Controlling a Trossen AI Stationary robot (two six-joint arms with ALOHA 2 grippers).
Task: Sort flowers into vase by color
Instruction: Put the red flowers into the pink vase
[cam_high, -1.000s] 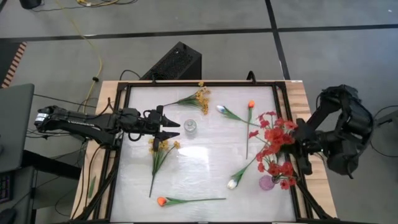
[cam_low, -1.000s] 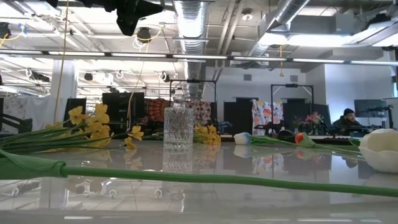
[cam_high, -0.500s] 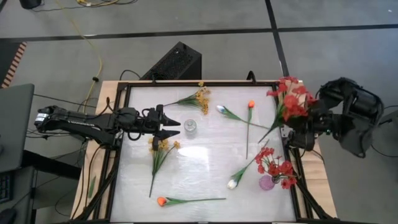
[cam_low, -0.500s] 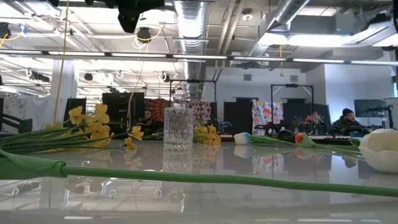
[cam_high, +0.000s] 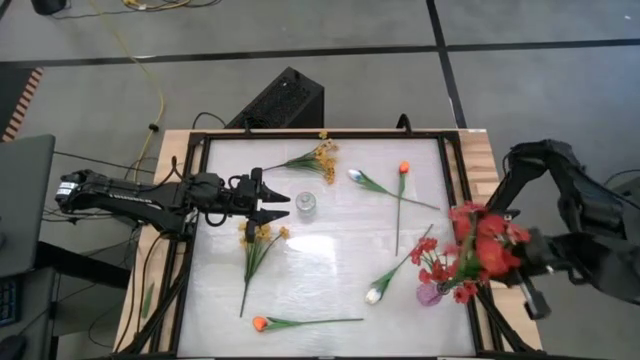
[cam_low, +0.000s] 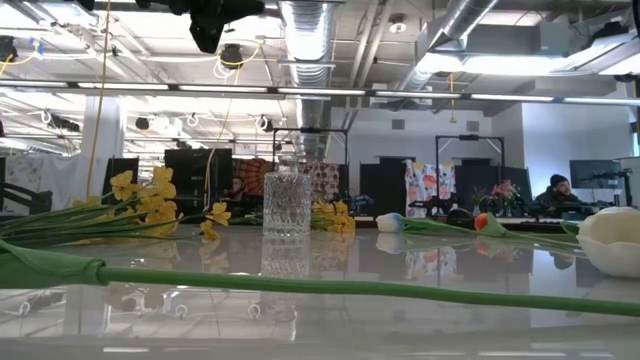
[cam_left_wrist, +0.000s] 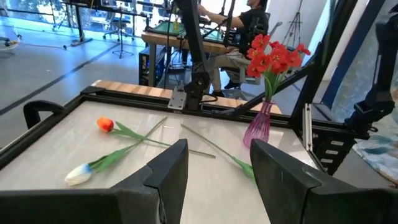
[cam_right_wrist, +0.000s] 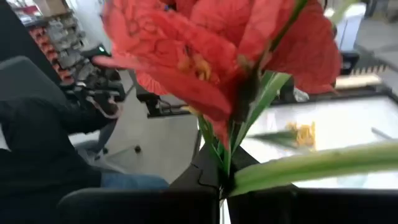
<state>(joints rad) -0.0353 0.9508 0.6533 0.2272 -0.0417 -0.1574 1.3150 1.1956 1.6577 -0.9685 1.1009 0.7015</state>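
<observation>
**Q:** State the condition of each gripper.

**A:** The right gripper (cam_right_wrist: 221, 186) is closed on the green stem of a red blossom spray (cam_high: 487, 240). It holds the spray above the table's right edge, close beside the small purple glass vase (cam_high: 428, 293). That vase already contains red flowers (cam_high: 447, 270). The left gripper (cam_high: 275, 207) hovers with its fingers parted and nothing between them, just beside the clear cut-glass vase (cam_high: 305, 206) near the table centre.

**Q:** Which step is in hand?

**A:** By judgement, delivery of a red spray to the purple vase. The stem is not yet inserted.

**Q:** What does the next move call for?

**A:** Probably, bring the stem end over the narrow vase mouth, lower it without tipping the vase or snagging the blossoms already in it, then release.

**Q:** What remains on the white table top (cam_high: 330, 250)?

**A:** Two yellow blossom sprays (cam_high: 257, 238), two orange tulip buds (cam_high: 260, 323) and two white tulip buds (cam_high: 372, 295), all lying flat. The clear vase appears empty.

**Q:** Any brands, labels or writing?

**A:** None legible in any view.
</observation>
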